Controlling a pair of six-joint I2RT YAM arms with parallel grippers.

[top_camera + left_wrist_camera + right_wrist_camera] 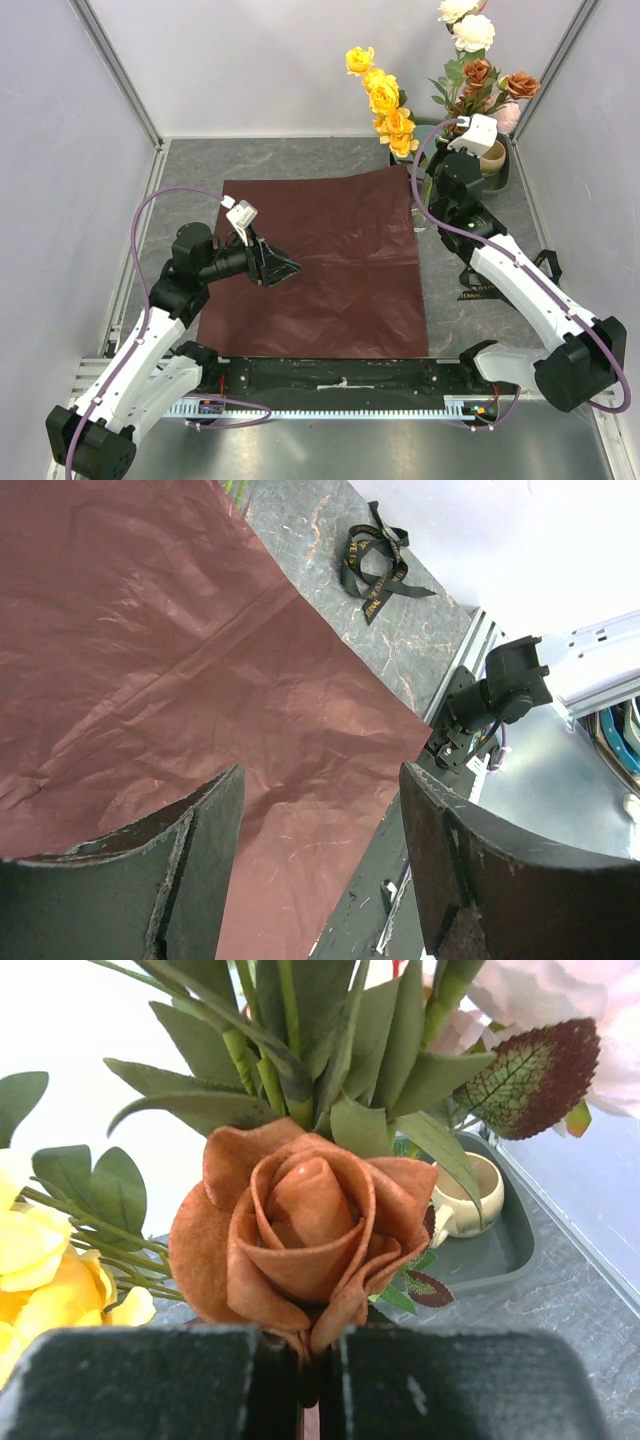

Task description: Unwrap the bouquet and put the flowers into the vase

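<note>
Flowers (462,72) stand as an upright bunch in the far right corner, blooms high and stems running down behind the right arm's wrist. The right gripper (300,1370) is pressed shut on the stem just under a rust-brown rose (300,1220). That bloom sits directly above the 2 pads, with green leaves and stems rising behind it. Yellow roses (385,97) lean off to the left of the bunch.

What looks like the vase (424,205) shows only as a sliver of clear glass with green stems, just left of the right wrist and right at the paper's far right corner. The arm hides most of it, so I cannot tell whether the stem ends sit in the neck or hang above it. A beige mug (465,1195) rests in a grey tray (505,1260) just beyond, and it is not the target.

The maroon paper (320,265) lies spread flat mid-table, already off the stems. The black ribbon (380,560) lies loose on the table past the paper's right edge.

The left gripper (320,860) hovers over the left part of the paper, jaws wide apart and holding nothing, well apart from the bunch.

The coming move turns on the stems' long axis. It is near vertical with the vase below the grip, so the right arm, which is nearer and has the hold, is the one placed to lower it. The narrow neck leaves little room for a tilted stem.
</note>
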